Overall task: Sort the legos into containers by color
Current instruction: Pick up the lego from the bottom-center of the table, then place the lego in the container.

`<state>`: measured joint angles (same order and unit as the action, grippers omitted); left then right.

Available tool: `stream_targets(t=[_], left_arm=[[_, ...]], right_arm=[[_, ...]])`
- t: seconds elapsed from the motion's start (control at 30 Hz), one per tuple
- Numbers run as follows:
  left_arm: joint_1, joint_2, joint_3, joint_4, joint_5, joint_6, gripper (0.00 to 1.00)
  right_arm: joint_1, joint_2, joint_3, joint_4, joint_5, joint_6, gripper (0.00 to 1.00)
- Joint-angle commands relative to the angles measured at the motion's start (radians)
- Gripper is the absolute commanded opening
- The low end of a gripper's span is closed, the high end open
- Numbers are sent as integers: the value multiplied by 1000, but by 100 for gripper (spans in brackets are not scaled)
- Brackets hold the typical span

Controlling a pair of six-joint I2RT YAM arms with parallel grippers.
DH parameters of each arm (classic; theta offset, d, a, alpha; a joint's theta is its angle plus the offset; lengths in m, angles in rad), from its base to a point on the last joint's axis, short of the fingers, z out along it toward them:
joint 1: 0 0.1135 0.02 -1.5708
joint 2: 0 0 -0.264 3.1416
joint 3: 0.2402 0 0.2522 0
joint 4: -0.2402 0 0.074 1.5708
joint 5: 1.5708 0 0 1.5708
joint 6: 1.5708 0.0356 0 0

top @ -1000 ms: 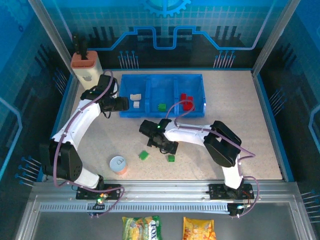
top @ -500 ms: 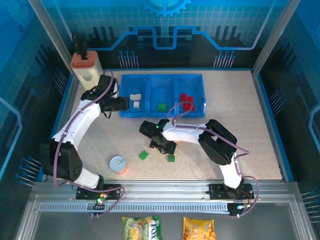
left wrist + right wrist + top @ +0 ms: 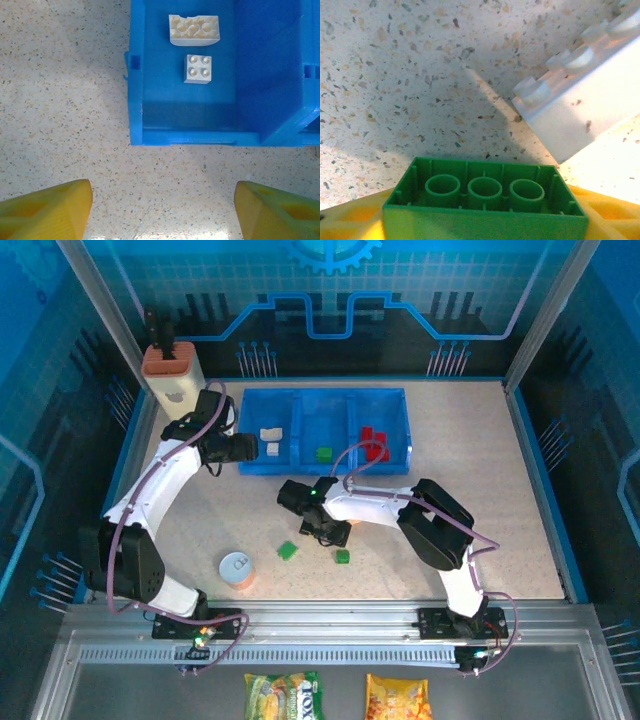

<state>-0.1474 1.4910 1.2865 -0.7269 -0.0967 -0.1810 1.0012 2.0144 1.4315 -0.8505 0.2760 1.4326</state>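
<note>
Left gripper: the left gripper is open. Its two yellow fingers stand well apart, with bare desk between them. It hangs just in front of the near left corner of the tray.
Right gripper: the right gripper is closing on a green lego, not yet gripped, with a yellow finger at each short end. In the top view it is low over the middle of the desk, in front of the tray.
Lego between the fingers: its hollow side, with three round tubes, faces the wrist camera.
White lego: a white lego lies on the desk near the one between the fingers, not touching it. A row of studs shows along its upper edge.
Tray: the blue tray stands at the far middle of the desk, with three compartments side by side.
Left compartment: a long cream lego with round hollows up and a small square cream lego with four studs up. They are close but apart.
Middle compartment: one sorted green lego.
Right compartment: red legos lie close together; I cannot tell how many.
Loose on the desk: two other loose green legos, one on the near left of the right gripper and one on its near right, apart from each other.
Other things: a round white-topped can stands near the left arm base. A beige holder with orange top is at the far left corner. Two snack bags lie below the rail.
</note>
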Motion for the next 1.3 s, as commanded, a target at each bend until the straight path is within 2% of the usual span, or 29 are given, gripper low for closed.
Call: stream_targets(t=[0.0,0.37,0.6,1.27], left_arm=[[8,-19,-6,-4,23,3,76],[7,-21,-4,-7,29,2,76],[8,-28,-2,-13,34,-6,76],[6,-53,29,-61,117,-88,76]], right_arm=[[17,-37,31,-72,59,4,69],[27,-58,121,-173,112,-68,68],[-2,-60,184,-184,135,-239,68],[-207,5,364,-63,107,-593,65]])
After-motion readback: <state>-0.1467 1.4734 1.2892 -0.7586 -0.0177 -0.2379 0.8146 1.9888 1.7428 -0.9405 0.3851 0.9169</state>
